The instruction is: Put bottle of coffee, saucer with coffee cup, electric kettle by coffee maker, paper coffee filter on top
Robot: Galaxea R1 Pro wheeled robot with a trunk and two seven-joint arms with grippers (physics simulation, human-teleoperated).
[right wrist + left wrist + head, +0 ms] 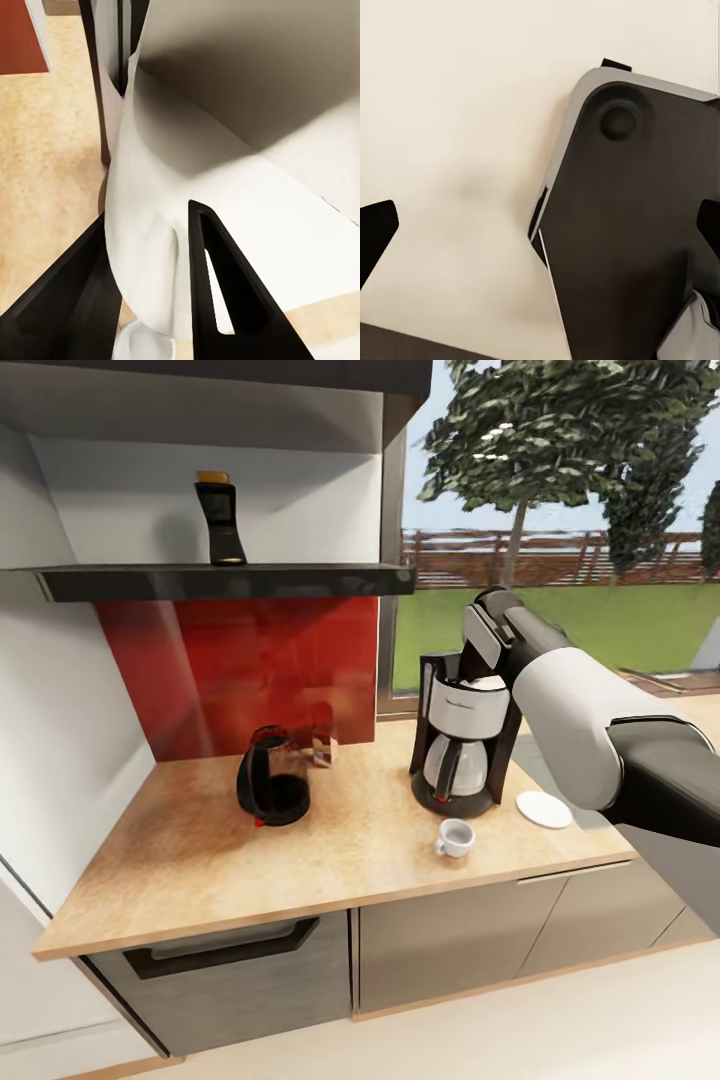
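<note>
The right claw point(150, 300) is clamped on the paper coffee filter point(225, 202), whose white wall runs between its two black fingers point(225, 300), directly over the coffee maker point(460, 740) near the bench's point(200, 860) right back edge. The left claw's point(540, 232) fingertips are apart. The coffee bottle point(220, 520) stands on the shelf point(220, 580)

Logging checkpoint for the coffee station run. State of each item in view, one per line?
Coffee maker: upright on the counter, carafe in place.
Paper filter: pinched by the right gripper at the coffee maker's top.
Coffee bottle: upright on the shelf, not moved yet.
Kettle: upright on the counter, apart from the coffee maker.
Cup: upright on the counter, not on the saucer.
Saucer: flat on the counter, nothing on it.
</note>
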